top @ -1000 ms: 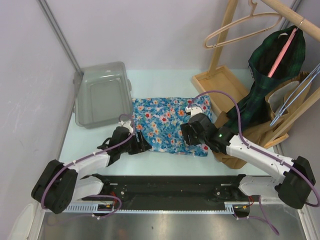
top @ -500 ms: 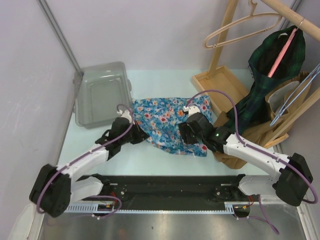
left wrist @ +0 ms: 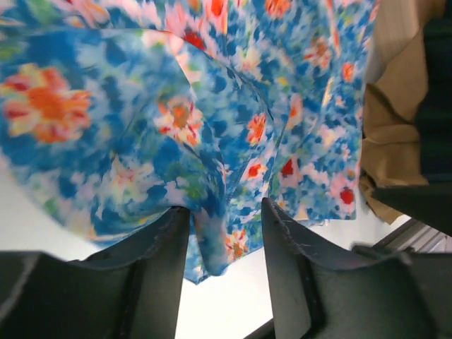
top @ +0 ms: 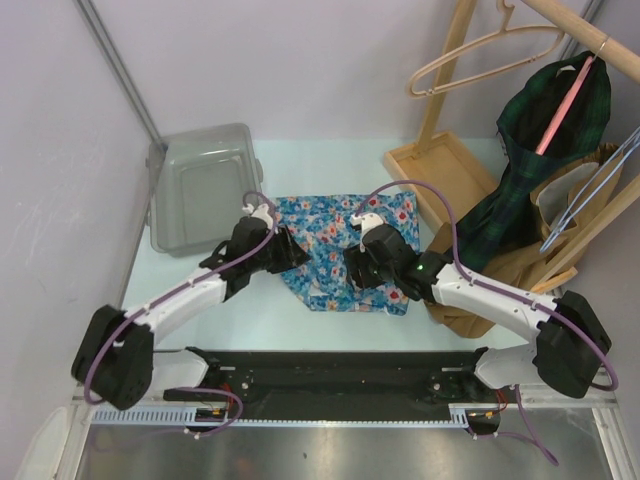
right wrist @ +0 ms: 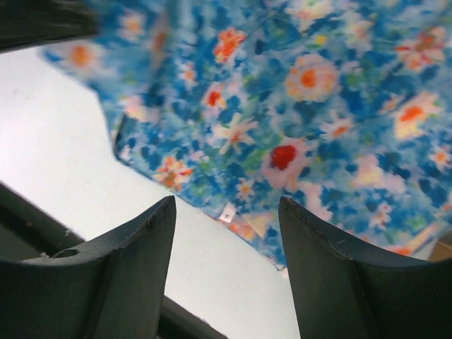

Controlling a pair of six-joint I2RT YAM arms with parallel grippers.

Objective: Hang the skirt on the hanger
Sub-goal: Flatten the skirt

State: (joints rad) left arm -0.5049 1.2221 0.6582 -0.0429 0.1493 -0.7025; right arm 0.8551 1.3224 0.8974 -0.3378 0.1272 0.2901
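The blue floral skirt [top: 335, 245] lies bunched on the table between my two grippers. My left gripper [top: 288, 255] is at its left edge. In the left wrist view the jaws [left wrist: 226, 236] stand apart, and a fold of the skirt [left wrist: 212, 247] hangs between them against the left finger. The cloth drapes over the fingertips. My right gripper [top: 353, 270] hovers open over the skirt's lower right part. Its wrist view shows the skirt's hem [right wrist: 282, 141] just beyond the open jaws [right wrist: 227, 236]. An empty wooden hanger [top: 490, 45] hangs on the rack at the top right.
A grey plastic bin [top: 205, 190] stands at the back left. A wooden rack base [top: 440, 165], a dark green plaid garment on a pink hanger [top: 555, 115], a brown paper bag [top: 500, 265] and a wire hanger [top: 590, 195] crowd the right side.
My left gripper has moved up and to the right, carrying the skirt's left edge inward, so the skirt is narrower and bunched. My right gripper has shifted a little left.
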